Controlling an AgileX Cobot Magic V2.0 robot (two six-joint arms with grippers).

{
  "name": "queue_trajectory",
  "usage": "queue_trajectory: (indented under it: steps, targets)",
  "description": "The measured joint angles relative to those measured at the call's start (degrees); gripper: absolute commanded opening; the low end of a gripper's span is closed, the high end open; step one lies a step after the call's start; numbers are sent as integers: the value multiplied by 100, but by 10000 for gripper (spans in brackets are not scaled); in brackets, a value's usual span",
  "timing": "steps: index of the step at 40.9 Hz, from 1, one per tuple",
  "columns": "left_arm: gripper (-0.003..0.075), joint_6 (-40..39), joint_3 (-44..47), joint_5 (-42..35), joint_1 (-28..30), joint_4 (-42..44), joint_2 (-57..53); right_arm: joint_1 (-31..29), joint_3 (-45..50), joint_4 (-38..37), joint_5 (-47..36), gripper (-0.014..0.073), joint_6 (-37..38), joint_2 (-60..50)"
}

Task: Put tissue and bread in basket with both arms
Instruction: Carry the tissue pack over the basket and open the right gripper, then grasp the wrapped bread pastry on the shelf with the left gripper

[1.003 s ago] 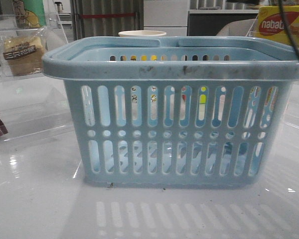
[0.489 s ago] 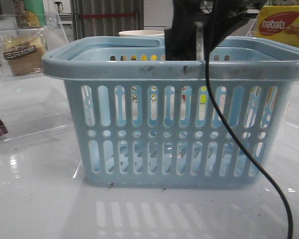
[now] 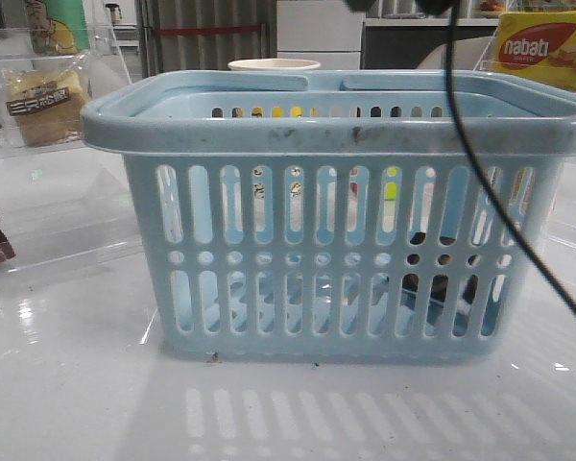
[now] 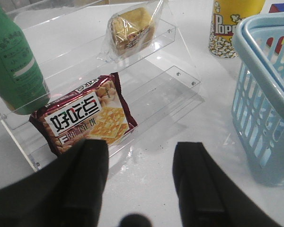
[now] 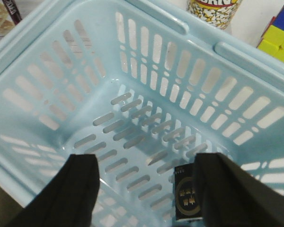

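Right gripper (image 5: 144, 189) jaws spread wide, nothing between them, hanging above the inside of the basket (image 5: 47, 71). Left gripper (image 4: 142, 182) also spread open and empty, over bare white table (image 4: 161, 137) just beside the clear acrylic shelf (image 4: 180, 80).

Tissue (image 5: 188, 198): small dark pack lying flat on the slotted basket floor, near one wall, partly hidden behind the right gripper's finger (image 5: 227, 189). Long axis runs roughly from the camera-side wall toward the middle of the floor; gold print on its face. In the front view it shows only as a dark patch (image 3: 442, 279) through the slots, low on the right side of the basket.

Bread (image 4: 130, 30): pale yellow piece in a clear bag, on the upper step of the acrylic shelf, dark label band across it. Outside the basket, well apart from it. In the front view it sits far left (image 3: 43, 106), behind and left of the basket rim (image 3: 336, 125). Its long axis cannot be judged.

Red-brown cracker pack (image 4: 85, 118) on the lower shelf step, just ahead of the left gripper. Green bottle (image 4: 12, 66) beside it. Popcorn cup (image 4: 232, 28) near the basket. Yellow nabati box (image 3: 547, 53) back right. Black cable (image 3: 490, 202) hangs across the front view.
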Motion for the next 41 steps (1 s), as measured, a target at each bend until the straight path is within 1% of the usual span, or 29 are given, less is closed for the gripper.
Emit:
queue_trajectory:
  steps: [2, 6, 8, 10, 17, 23, 30, 41]
  targets:
    - [441, 0, 0, 0, 0, 0, 0, 0, 278, 0, 0, 520, -60, -364]
    - [545, 0, 0, 0, 0, -9, 0, 0, 742, 0, 10, 520, -93, -1019]
    - [581, 0, 0, 0, 0, -9, 0, 0, 982, 0, 23, 520, -96, -1403]
    - [601, 0, 0, 0, 0, -9, 44, 0, 1215, 0, 37, 520, -106, -1721]
    - [606, 0, -171, 0, 0, -69, 661, 0, 1860, 0, 90, 520, -106, -2624]
    - [606, 0, -520, -167, 0, -94, 1579, 0, 2118, 0, 164, 520, -106, -2927]
    - [606, -30, -1224, -312, 0, -120, 2820, 0, 2163, 0, 268, 520, -106, -2940]
    - [605, -35, -2691, -384, 0, -347, 4640, 0, 2163, 0, 293, 520, -106, -2940]
